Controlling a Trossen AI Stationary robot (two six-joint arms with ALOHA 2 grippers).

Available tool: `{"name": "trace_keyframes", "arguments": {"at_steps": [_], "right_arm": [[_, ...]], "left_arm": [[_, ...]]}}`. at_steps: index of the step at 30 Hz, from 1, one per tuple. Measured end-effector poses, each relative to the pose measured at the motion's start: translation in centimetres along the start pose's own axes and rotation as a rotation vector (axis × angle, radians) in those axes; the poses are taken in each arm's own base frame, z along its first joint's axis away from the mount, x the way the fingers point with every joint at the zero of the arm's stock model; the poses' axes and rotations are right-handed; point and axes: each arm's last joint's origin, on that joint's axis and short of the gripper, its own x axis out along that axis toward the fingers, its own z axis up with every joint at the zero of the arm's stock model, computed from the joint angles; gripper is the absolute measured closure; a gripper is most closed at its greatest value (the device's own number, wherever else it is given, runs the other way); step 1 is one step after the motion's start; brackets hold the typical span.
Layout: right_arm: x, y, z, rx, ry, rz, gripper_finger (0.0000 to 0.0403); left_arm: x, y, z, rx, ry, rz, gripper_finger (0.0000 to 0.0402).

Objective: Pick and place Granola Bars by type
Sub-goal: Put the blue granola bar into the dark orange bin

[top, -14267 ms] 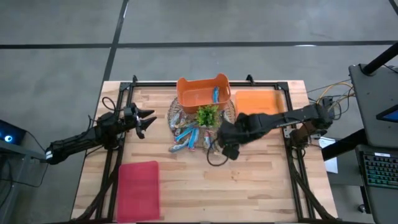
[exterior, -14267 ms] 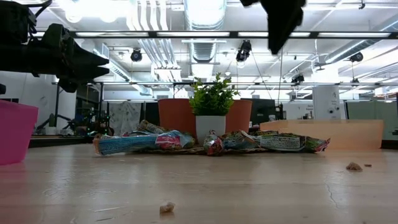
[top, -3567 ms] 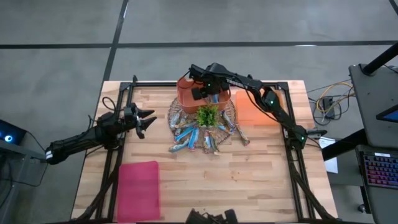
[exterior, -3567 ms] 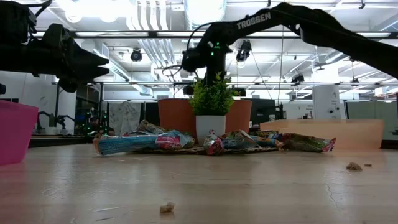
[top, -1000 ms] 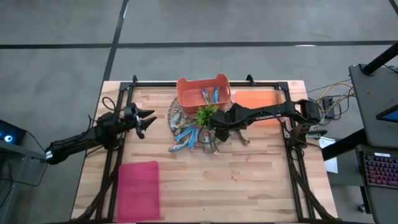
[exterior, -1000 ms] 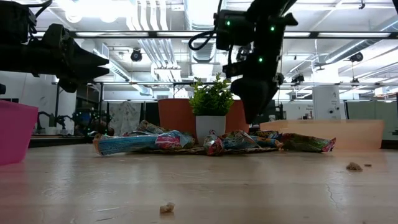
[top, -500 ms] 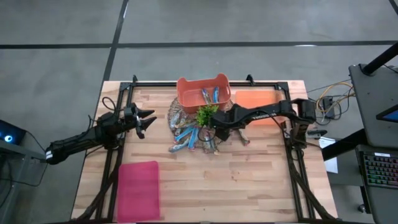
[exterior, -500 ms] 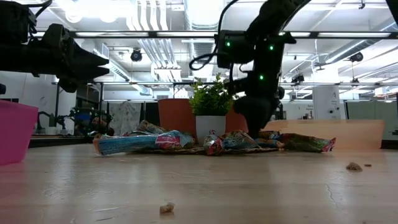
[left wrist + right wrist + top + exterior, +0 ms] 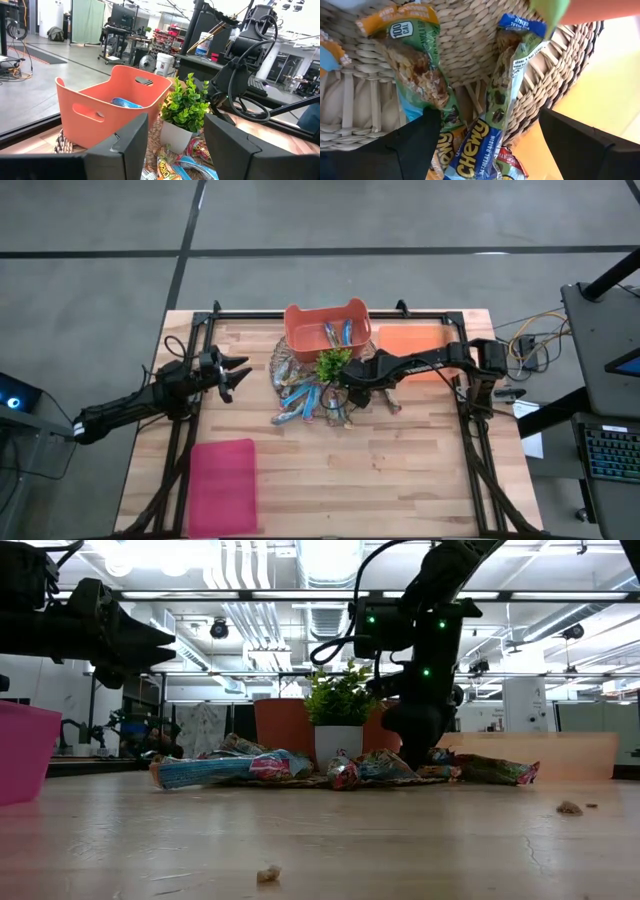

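Note:
Several granola bars [image 9: 305,398] lie in a heap on a round woven mat [image 9: 283,360] in front of a small potted plant [image 9: 333,364]; more blue bars [image 9: 336,333] lie in the orange bin [image 9: 300,330]. My right gripper [image 9: 345,387] hangs open, slanting down over the heap beside the plant. In its wrist view the fingers stand on either side of a blue-green "Chewy" bar [image 9: 502,100] lying flat on the mat [image 9: 470,35], next to an orange-green bar [image 9: 415,60]. My left gripper [image 9: 232,372] waits open and level at the table's left.
A flat orange tray [image 9: 415,340] lies right of the bin, under my right arm. A pink bin [image 9: 222,485] stands at the near left. Crumbs [image 9: 268,874] lie on the wood near the front. Black frame rails [image 9: 470,450] run along both sides of the table.
My right gripper has come down from above the plant toward the heap of bars and now hangs low beside the plant pot, still open. A second blue bar now lies in the orange bin.

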Motion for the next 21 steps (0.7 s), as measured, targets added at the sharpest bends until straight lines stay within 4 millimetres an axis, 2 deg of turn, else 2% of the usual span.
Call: {"name": "trace_keyframes", "arguments": {"at_steps": [4, 7, 21], "right_arm": [[0.04, 0.01, -0.04, 0.001, 0.010, 0.017, 0.0082], [0.05, 0.04, -0.04, 0.001, 0.011, 0.023, 0.0109], [0.06, -0.02, -0.13, -0.018, 0.020, 0.017, 0.0325]], "left_arm": [[0.00, 0.00, 0.00, 0.000, 0.000, 0.000, 0.0228], [0.00, -0.01, 0.01, 0.000, 0.000, 0.000, 0.0228], [0.00, 0.00, 0.00, 0.000, 0.000, -0.001, 0.0228]]}}
